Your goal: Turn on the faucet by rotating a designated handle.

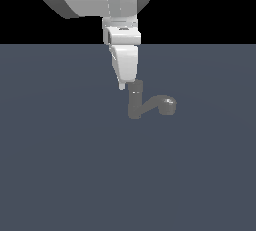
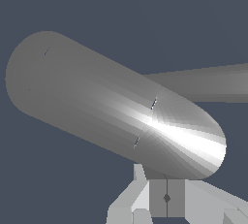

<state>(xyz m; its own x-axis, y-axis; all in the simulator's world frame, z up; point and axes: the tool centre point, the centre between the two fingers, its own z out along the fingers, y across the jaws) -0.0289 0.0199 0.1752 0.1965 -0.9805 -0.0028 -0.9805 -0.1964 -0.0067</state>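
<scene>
The thing closest to the camera is the faucet (image 2: 116,116), which fills the wrist view as a big grey tube with a bright shine on it. A thinner grey bar pokes out from behind it; this looks like the spout (image 2: 208,83), not the part that has to turn. In the exterior view the faucet (image 1: 136,102) stands small on the flat blue-grey floor (image 1: 60,175), with its curved spout and round head reaching toward the exterior view's right. The gripper (image 1: 122,86) hangs right over the top of the faucet's body, its white tips touching it or just beside it. I cannot tell if the fingers are spread or pressed together, because only one side shows. I think the arm is lining up to push the handle. To do this well, it should press on the top of the fat tube, not on the thinner spout, and push sideways in a gentle curve around the upright body so it does not slip off. Nothing else sits near the faucet, so nothing blocks the way. The spout is the only thing it could bump by mistake.
</scene>
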